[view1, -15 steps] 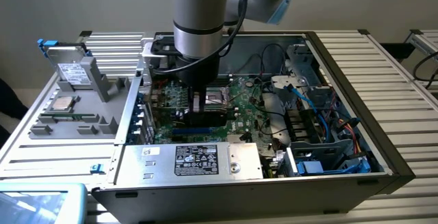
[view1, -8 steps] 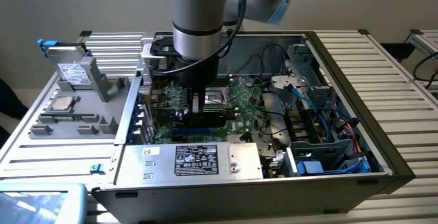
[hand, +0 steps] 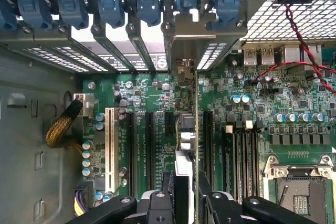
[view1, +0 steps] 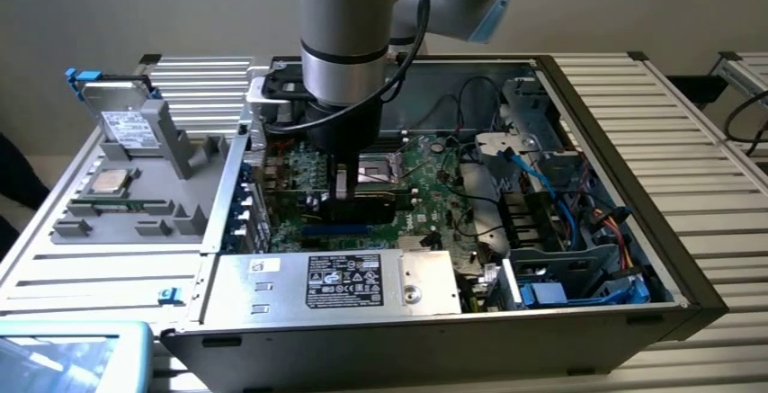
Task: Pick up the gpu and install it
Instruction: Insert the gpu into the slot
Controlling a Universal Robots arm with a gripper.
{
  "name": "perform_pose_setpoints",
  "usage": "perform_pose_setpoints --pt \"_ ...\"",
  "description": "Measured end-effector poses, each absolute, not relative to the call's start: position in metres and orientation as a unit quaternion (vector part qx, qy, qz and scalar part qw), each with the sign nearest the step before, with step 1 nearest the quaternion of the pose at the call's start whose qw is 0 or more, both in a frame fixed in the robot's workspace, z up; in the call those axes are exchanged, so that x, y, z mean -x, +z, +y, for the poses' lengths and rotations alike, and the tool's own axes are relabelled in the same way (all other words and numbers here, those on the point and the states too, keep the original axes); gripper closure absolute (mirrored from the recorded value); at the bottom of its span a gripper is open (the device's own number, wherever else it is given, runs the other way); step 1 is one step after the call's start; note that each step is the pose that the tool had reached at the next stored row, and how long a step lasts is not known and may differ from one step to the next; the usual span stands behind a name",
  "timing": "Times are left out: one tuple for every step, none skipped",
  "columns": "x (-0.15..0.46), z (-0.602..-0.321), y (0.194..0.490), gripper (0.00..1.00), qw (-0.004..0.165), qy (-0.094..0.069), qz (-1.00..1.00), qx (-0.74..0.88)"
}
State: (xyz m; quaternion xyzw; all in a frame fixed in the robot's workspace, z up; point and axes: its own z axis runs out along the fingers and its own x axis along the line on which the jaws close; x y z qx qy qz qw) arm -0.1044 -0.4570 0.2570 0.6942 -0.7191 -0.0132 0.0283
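Reaches down into the open computer case point(view1: 672, 258) on the slatted bench point(view1: 708, 114), with the end effector point(view1: 356, 184) narrowed onto the gpu point(view1: 360, 206) and clamping it across both faces. Holds the card upright and edge-on over the motherboard point(hand: 262, 108), seen in the wrist view as a thin green edge with the black cooler on one face, running from between the fingers point(hand: 169, 190) toward the rear wall. Has the silver bracket point(hand: 181, 45) close against the rear opening, under the row of blue retention clips point(hand: 110, 3), and lines the board up among the long black expansion slots point(hand: 149, 145), apart from the CPU socket point(hand: 302, 187). Gives no sure sign of contact between lower edge and slot. Looks light and stiff, unlikely to sag in the grip, yet probably fragile: thin board, small soldered parts, easily strained by a skewed push. Seems best gripped as here, across the top edge near the middle and over the cooler block, well away from the connector edge and the bracket, with firm but modest pressure
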Motion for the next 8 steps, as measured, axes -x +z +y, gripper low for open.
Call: perform_pose_setpoints --pt "0.1044 -0.457 0.257 0.72 0.028 -0.013 -0.719 -0.694" --pt "0.1044 -0.4569 0.2569 0.72 0.029 -0.013 -0.719 -0.694" --pt "0.1045 -0.4565 0.2568 0.72 0.029 -0.012 -0.719 -0.694" --pt "0.1045 -0.4561 0.2569 0.72 0.03 -0.012 -0.719 -0.694" --pt "0.1044 -0.4561 0.2569 0.72 0.03 -0.011 -0.719 -0.694" --pt "0.1044 -0.456 0.2569 0.72 0.03 -0.011 -0.719 -0.694" --pt "0.1044 -0.4559 0.2569 0.72 0.03 -0.011 -0.719 -0.694" --pt "0.1045 -0.4559 0.2569 0.72 0.03 -0.011 -0.719 -0.694"
